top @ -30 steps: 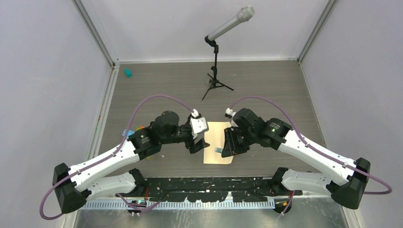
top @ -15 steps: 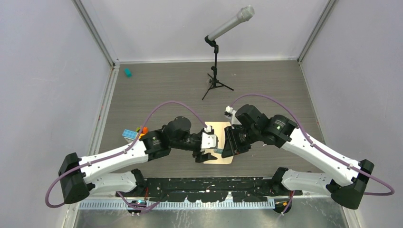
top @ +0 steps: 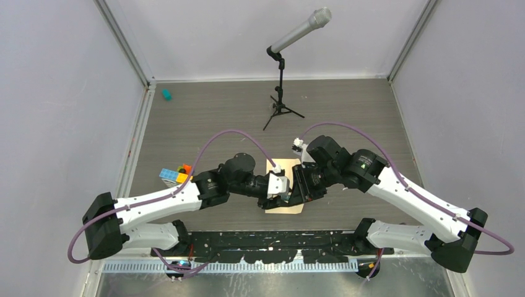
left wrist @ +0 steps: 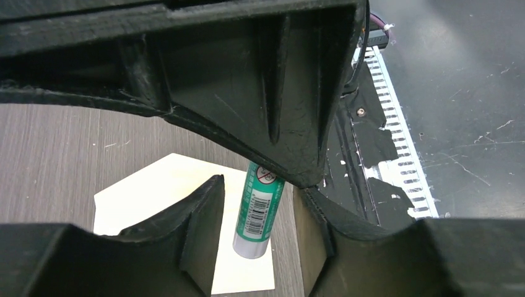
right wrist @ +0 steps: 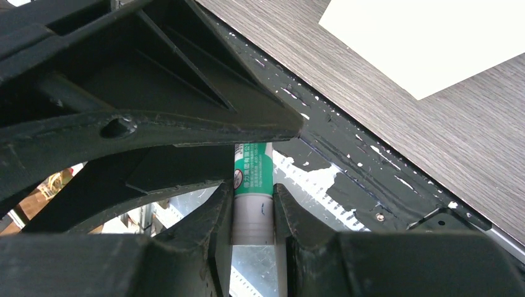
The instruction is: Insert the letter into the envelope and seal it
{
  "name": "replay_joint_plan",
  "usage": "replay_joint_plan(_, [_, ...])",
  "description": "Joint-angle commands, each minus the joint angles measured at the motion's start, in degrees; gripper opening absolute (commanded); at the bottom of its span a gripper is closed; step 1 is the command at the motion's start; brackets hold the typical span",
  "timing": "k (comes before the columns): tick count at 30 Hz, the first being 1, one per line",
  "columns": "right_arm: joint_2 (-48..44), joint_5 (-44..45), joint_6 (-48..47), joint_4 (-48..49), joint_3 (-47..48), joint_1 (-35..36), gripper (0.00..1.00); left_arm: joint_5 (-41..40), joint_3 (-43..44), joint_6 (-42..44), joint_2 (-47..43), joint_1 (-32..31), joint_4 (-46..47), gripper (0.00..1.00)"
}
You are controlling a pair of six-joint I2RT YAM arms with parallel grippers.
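Observation:
A green glue stick (right wrist: 252, 166) with white ends is pinched at one white end by my right gripper (right wrist: 252, 189), shut on it above the table's near edge. My left gripper (left wrist: 260, 185) straddles the stick's (left wrist: 259, 210) other end, open, with a gap on both sides. A pale cream-tan paper with an angled edge (left wrist: 161, 189) lies flat below; it looks like the envelope (top: 283, 166) with its flap open. The letter does not show apart from it. From above, both grippers (top: 286, 197) meet over the paper's near right corner.
A microphone on a tripod stand (top: 282, 93) rises at the back centre. A small teal object (top: 166, 94) lies at the back left, and coloured blocks (top: 173, 174) sit by the left arm. A black, paint-flecked strip (top: 272, 238) runs along the near edge.
The left arm has swung right, from the paper's left edge to the glue stick, and its jaws have narrowed around it. The right arm has held still with the stick.

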Motion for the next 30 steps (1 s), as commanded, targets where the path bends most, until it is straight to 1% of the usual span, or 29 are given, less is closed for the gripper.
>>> replay_joint_plan(1, [-0.66,-1.21,0.29,1.41,2.40,-0.09,0.01,0.92,-1.00,-1.27,0.34,-0.93,5.82,0.45])
replay_joint_plan(9, [-0.41,-1.39,0.61,1.83,2.84,-0.09,0.01,-0.81,-2.75,-2.38,0.13,-2.16,9.59,0.42])
replay_joint_plan(12, [-0.53,-1.23,0.89,2.16,2.33,-0.11,0.01,-1.56,-3.38,-3.35,0.25,-2.36,11.56,0.33])
replay_joint_plan(14, [-0.70,-1.18,1.19,2.48,2.12,-0.12,0.01,-1.77,-3.35,-3.80,0.49,-2.41,11.74,0.24])
replay_joint_plan(15, [-0.83,-1.05,1.29,2.52,2.11,-0.09,0.04,-2.00,-3.25,-4.08,0.62,-2.35,11.70,0.18])
replay_joint_plan(16, [-1.10,-0.67,1.47,2.62,2.17,-0.09,0.10,-2.54,-3.04,-4.50,0.83,-2.43,11.49,0.12])
replay_joint_plan(17, [-1.34,0.21,1.55,2.63,2.38,-0.14,0.19,-3.60,-2.71,-4.98,1.01,-2.37,11.22,0.05])
replay_joint_plan(18, [-1.61,1.25,1.56,2.49,2.74,-0.10,0.34,-4.63,-2.32,-5.59,1.25,-2.40,10.58,0.01])
replay_joint_plan(19, [-1.93,2.36,1.46,2.21,3.17,-0.15,0.44,-5.83,-1.92,-6.35,1.53,-2.41,10.10,0.00])
replay_joint_plan(20, [-2.28,3.92,1.43,1.79,3.84,-0.10,0.51,-6.89,-1.68,-7.40,1.79,-2.34,9.99,0.00])
replay_joint_plan(21, [-2.75,5.62,1.43,1.45,4.43,-0.09,0.57,-8.10,-1.69,-8.68,2.10,-2.38,10.42,0.00])
replay_joint_plan(22, [-3.31,7.31,1.43,1.33,4.89,-0.09,0.60,-9.28,-1.79,-10.13,2.42,-2.39,11.10,0.00])
replay_joint_plan(25, [-5.39,12.86,2.25,1.36,5.43,-0.11,0.61,-10.86,-2.52,-14.14,2.95,-2.38,13.71,0.00])
replay_joint_plan(30, [-6.83,18.23,3.38,2.03,5.03,-0.09,0.53,-14.73,-3.57,-18.10,3.05,-2.35,16.74,0.00])
